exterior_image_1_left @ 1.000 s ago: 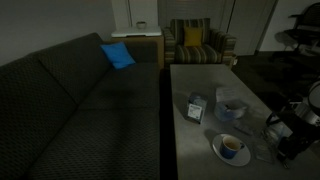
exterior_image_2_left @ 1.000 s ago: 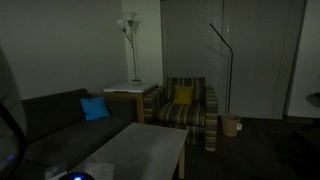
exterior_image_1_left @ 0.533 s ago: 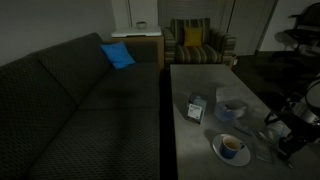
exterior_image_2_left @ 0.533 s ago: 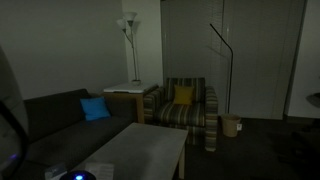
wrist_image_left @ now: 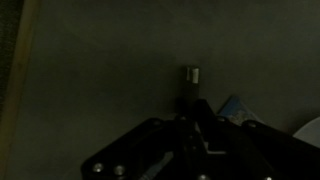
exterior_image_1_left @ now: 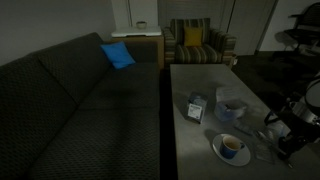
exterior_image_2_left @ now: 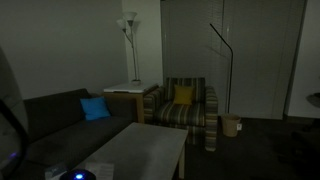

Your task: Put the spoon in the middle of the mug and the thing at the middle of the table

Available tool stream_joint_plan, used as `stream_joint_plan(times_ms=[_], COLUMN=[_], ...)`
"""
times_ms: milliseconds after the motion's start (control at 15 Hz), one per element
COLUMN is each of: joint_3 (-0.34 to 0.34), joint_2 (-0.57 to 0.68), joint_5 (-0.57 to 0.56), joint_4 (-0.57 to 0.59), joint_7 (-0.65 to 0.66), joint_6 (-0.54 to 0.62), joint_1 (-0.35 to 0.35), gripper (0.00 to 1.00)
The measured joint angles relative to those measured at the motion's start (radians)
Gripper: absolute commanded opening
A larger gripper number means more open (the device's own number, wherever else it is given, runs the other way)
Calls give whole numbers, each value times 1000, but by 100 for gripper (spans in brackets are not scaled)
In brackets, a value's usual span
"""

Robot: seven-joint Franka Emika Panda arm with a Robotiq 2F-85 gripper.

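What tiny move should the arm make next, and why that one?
Probably carry the spoon toward the gap between the mug and the white box. In the wrist view the spoon seems to stick out from the gripper, though it is too dark to be sure of the grip.

Not much to go on in this light. In an exterior view the dark, chunky robot arm (exterior_image_1_left: pixel 306 108) is mostly a blackish blur of rounded segments with a slightly paler grey patch near the top, and it's too dim to read any markings. The wrist view is better. The black blocky gripper (wrist_image_left: pixel 190 80) has a matte casing with angular, sloped shoulders, and a couple of small round screw heads (wrist_image_left: pixel 99 168) catch the light low down. The slim dark fingers (wrist_image_left: pixel 189 98) hold the spoon, which ends in a duller grey, squared-off tip.
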Motion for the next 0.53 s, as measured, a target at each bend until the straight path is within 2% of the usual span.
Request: stream_joint_plan(times_ms=[533], joint_3=[-38], joint_2=[-12], joint_5=[0], joint_4=[-3], joint_7=[63], joint_6=[0], joint_1=[62], gripper=[4])
